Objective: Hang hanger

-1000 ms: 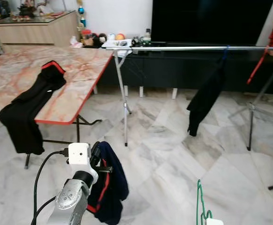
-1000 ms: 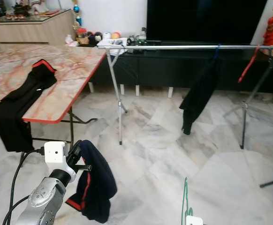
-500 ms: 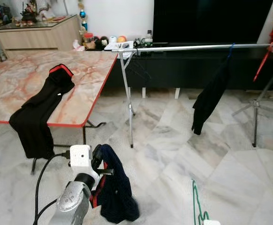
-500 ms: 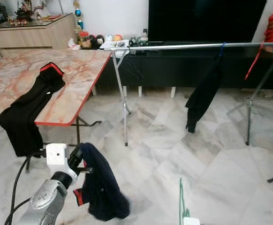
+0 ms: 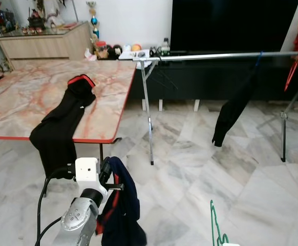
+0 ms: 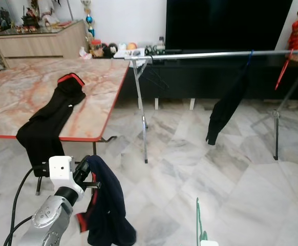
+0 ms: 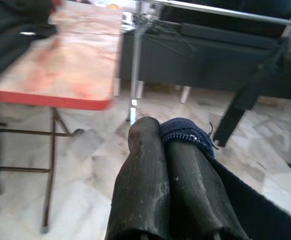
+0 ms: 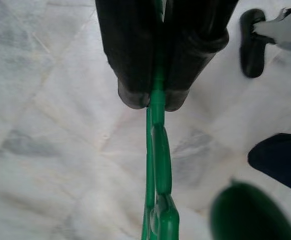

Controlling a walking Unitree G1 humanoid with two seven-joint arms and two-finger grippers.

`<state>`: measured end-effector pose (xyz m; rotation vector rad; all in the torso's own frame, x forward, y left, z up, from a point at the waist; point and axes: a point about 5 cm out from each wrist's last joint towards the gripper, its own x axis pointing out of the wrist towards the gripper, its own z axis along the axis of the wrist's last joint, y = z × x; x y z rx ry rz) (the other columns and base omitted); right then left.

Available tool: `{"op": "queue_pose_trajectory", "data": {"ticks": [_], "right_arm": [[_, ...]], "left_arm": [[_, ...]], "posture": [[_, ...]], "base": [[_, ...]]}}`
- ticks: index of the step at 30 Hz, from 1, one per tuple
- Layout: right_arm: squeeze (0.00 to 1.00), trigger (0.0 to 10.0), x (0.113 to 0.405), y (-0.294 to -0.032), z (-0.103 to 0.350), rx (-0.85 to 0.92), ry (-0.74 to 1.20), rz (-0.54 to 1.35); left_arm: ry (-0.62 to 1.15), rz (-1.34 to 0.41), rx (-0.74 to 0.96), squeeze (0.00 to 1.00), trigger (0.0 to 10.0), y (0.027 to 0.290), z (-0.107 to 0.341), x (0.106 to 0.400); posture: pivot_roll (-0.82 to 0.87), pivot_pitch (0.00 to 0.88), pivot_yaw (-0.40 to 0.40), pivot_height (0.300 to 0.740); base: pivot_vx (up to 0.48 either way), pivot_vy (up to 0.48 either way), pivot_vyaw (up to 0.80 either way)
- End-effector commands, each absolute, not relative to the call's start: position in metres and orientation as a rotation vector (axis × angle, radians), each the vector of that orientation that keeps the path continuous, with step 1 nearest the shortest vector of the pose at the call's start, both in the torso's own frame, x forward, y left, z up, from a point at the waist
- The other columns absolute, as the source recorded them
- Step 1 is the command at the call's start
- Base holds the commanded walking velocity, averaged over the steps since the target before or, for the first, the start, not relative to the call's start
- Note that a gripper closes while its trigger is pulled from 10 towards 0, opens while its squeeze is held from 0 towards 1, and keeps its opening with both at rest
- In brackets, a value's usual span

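A green plastic hanger [image 5: 216, 225] sticks up at the bottom right, and my right gripper [image 8: 154, 97] is shut on it. My left gripper [image 7: 166, 137] is shut on a navy garment with red trim [image 5: 122, 210], which hangs below it at the lower left. Ahead stands a long silver clothes rail [image 5: 226, 55] on a folding stand. A black garment [image 5: 233, 110] hangs from it on a blue hanger, and a red hanger [image 5: 294, 69] hangs near its right end.
A marble-topped folding table with a red edge [image 5: 26, 100] stands to the left, with a black garment [image 5: 62, 120] draped over its edge. A dark TV unit [image 5: 215, 77] runs along the far wall. Marble floor [image 5: 200, 169] lies open between me and the rail.
The whole view has shifted as the camera moved; table and rail now sit further right and slightly nearer. The navy garment swung under my left gripper. Both grips are unchanged.
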<state>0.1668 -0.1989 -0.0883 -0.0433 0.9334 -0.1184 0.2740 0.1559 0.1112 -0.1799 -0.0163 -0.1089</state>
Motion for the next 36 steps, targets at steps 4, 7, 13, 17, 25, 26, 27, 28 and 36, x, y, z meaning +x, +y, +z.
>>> {"op": "queue_pose_trajectory", "data": {"ticks": [4, 7, 13, 17, 25, 26, 27, 28, 36], "right_arm": [[0.0, 10.0, 0.1663, -0.1928, -0.0898, -0.031, 0.949, -0.098], [0.0, 10.0, 0.1659, -0.193, -0.0901, -0.032, 0.953, -0.097], [0.0, 10.0, 0.1647, -0.1938, -0.0906, -0.032, 0.961, -0.099], [0.0, 10.0, 0.1638, -0.1957, -0.0908, -0.032, 0.965, -0.101], [0.0, 10.0, 0.1626, -0.2002, -0.0907, -0.035, 0.971, -0.106], [0.0, 10.0, 0.1627, -0.2006, -0.0906, -0.035, 0.972, -0.106], [0.0, 10.0, 0.1627, -0.2007, -0.0906, -0.035, 0.972, -0.106], [0.0, 10.0, 0.1628, -0.201, -0.0905, -0.036, 0.972, -0.105], [0.0, 10.0, 0.1637, -0.2012, -0.0902, -0.039, 0.971, -0.102]], "left_arm": [[-0.043, -0.094, -0.166, 0.0, 10.0, 0.1613, 0.1183, 0.2746], [-0.042, -0.094, -0.166, 0.0, 10.0, 0.1616, 0.1184, 0.2743], [-0.042, -0.092, -0.164, 0.0, 10.0, 0.1628, 0.1188, 0.2742], [-0.042, -0.091, -0.164, 0.0, 10.0, 0.1631, 0.119, 0.2743], [-0.042, -0.089, -0.163, 0.0, 10.0, 0.1633, 0.1191, 0.274], [-0.042, -0.089, -0.163, 0.0, 10.0, 0.1632, 0.1191, 0.274], [-0.042, -0.089, -0.163, 0.0, 10.0, 0.1633, 0.1191, 0.2739], [-0.041, -0.089, -0.162, 0.0, 10.0, 0.1636, 0.119, 0.2738], [-0.053, -0.087, -0.157, 0.0, 10.0, 0.1638, 0.12, 0.2729]], "posture": [[0.15, 0.0, 0.038, 0.74], [0.15, 0.0, 0.038, 0.74], [0.15, 0.0, 0.039, 0.74], [0.15, 0.0, 0.04, 0.74], [0.15, 0.0, 0.038, 0.74], [0.15, 0.0, 0.038, 0.74], [0.15, 0.0, 0.038, 0.74], [0.15, 0.0, 0.037, 0.74], [0.15, 0.0, 0.034, 0.74]], "base": [[0.0, 0.375, 0.0], [0.0, 0.372, 0.0], [0.0, 0.374, 0.0], [0.0, 0.375, 0.0], [0.0, 0.372, 0.0], [0.0, 0.371, 0.0], [0.0, 0.375, 0.0], [0.0, 0.375, 0.0], [0.0, 0.185, 0.0]]}}
